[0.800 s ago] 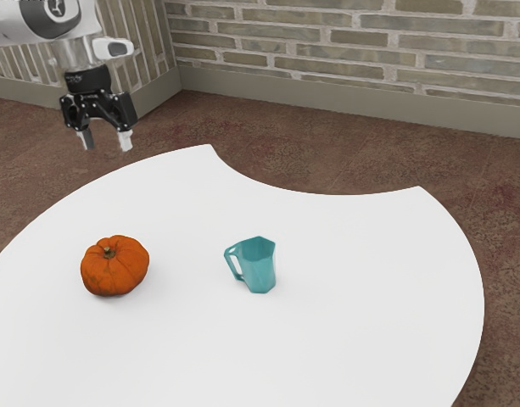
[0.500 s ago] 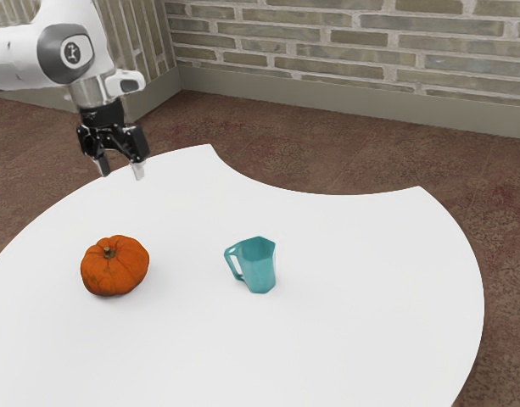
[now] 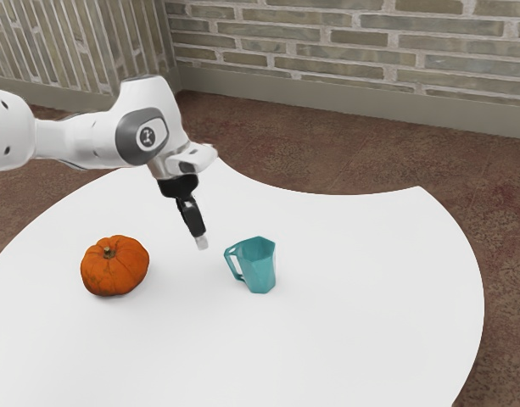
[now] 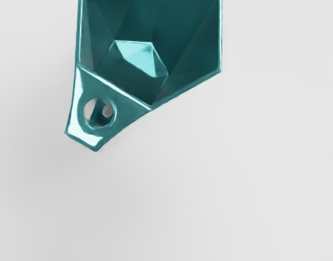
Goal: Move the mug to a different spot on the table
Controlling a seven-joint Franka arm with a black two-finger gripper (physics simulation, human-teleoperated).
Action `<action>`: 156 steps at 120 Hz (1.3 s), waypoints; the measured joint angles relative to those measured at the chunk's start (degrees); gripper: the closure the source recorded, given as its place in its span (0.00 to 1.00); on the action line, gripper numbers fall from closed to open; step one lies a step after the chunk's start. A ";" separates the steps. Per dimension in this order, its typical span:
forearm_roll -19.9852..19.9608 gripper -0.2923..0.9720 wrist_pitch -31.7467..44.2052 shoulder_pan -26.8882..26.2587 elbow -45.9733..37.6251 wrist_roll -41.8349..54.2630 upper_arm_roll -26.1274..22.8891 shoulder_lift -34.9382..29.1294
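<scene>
Hovering tilted claw [image 3: 200, 241] beside mug [image 3: 258, 264]

White table [image 3: 370, 297]: pumpkin [image 3: 114, 264], mug [image 3: 256, 264]

Exterior view: bright, even, diffuse light. White table [image 3: 370, 322] is almost blown out and reads as one flat tone. Thin soft contact shadows sit under the pumpkin [image 3: 114, 264] and the mug [image 3: 258, 264]. Light is probably from above; can't pin the direction. Soft sheen on my arm's [image 3: 90, 140] white shell, underside greyer. Brick wall [image 3: 370, 42] and floor [image 3: 327, 144] are flat-lit, mid-tone.

Wrist view: table goes pale grey, with a faint darker smudge beside the mug's handle [image 4: 96, 113]. Glossy white streaks run along the rim and handle edge. One bright facet at the inside bottom, inner walls dark. Mug looks stretched toward the frame edge, wide-angle skew.
</scene>
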 joint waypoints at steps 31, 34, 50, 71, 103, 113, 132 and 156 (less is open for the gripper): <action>-12.68 0.26 14.51 1.11 -5.63 18.48 -0.39 3.25; -13.33 0.26 15.75 1.11 -6.50 20.21 -0.40 3.45; -15.31 0.27 20.57 1.29 -7.33 28.98 -0.32 5.22; -16.05 0.29 23.51 1.29 -4.15 38.04 -0.31 9.74; -17.04 0.43 25.01 0.58 -4.13 47.63 -0.31 12.18; -17.78 0.48 25.22 0.51 -4.13 49.83 -0.31 12.40; -19.72 0.54 25.45 0.03 -4.13 53.25 -0.31 12.54; -22.12 0.58 25.52 -0.29 -4.11 56.34 -0.31 12.57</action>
